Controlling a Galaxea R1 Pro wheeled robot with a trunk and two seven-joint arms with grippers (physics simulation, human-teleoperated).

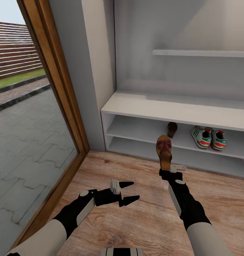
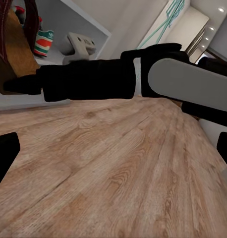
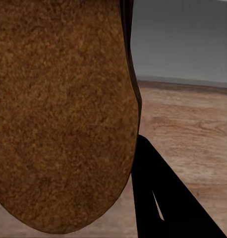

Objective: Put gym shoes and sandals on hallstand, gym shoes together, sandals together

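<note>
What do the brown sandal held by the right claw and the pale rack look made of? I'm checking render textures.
The dark brown open sandal in the right claw looks like leather with a matte, grainy tan sole, its speckled texture plain in the right wrist view. The pale grey-white shoe rack looks like smooth painted board, flat in colour with no grain, though that could be laminate.

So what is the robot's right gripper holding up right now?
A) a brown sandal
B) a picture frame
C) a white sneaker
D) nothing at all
A: in the head view the right gripper is closed on a brown sandal, held up in front of the shoe rack, while both gym shoes already sit on its shelf.
</note>
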